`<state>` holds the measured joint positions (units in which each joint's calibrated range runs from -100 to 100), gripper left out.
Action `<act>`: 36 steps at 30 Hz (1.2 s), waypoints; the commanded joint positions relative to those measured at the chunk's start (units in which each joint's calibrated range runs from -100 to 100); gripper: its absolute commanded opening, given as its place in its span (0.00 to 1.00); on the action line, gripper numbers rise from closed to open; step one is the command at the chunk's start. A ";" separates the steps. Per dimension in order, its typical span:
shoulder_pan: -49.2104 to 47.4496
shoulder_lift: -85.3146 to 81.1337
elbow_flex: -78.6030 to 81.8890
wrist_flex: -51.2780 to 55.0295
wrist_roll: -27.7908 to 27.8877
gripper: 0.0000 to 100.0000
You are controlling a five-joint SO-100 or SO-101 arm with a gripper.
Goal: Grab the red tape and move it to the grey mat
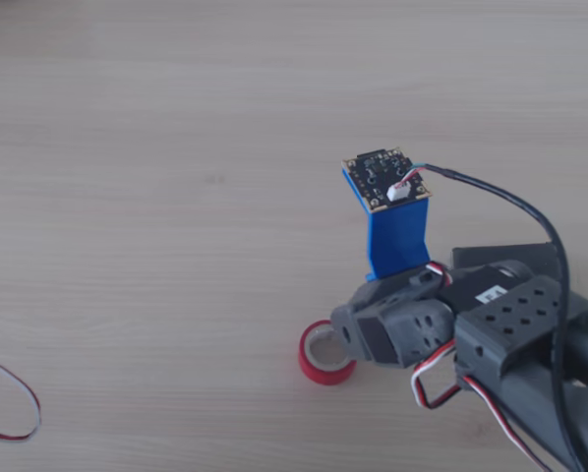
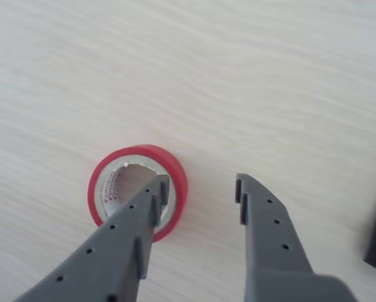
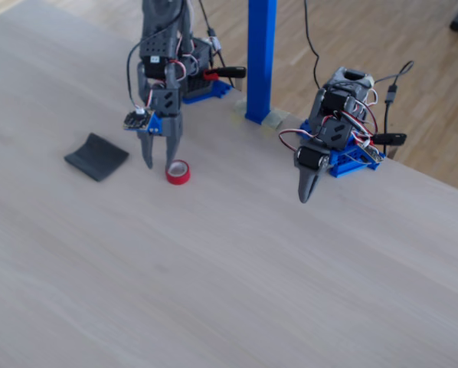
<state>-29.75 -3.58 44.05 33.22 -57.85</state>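
Far left in the fixed view lay the grey mat (image 3: pixel 96 156), flat on the table (image 3: pixel 214 268), close beside the gripper. Next along hung the gripper (image 3: pixel 159 157), fingers spread wide, tips close over the wood. Just to its right sat the red tape (image 3: pixel 178 172), flat on its side, apart from the mat. Further right stood a blue post (image 3: pixel 260 57), then a second arm (image 3: pixel 332 130), pointed down.

Wrist view, left first: the tape (image 2: pixel 138 192), then the left finger (image 2: pixel 134 233) reaching over the ring, tip seemingly at the pale core, though contact was hard to judge. Right finger (image 2: pixel 263 217) clear of the roll, over bare table.

Other view: wire loop (image 1: pixel 9 403) bottom left, tape (image 1: pixel 323 354) half hidden beneath the gripper.
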 commanded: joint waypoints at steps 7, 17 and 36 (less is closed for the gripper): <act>0.80 6.20 -6.77 -0.65 0.18 0.17; 0.62 7.44 -7.94 -0.65 0.18 0.17; -0.91 -3.35 -7.94 0.03 0.75 0.17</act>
<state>-30.08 -3.58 37.60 32.89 -57.33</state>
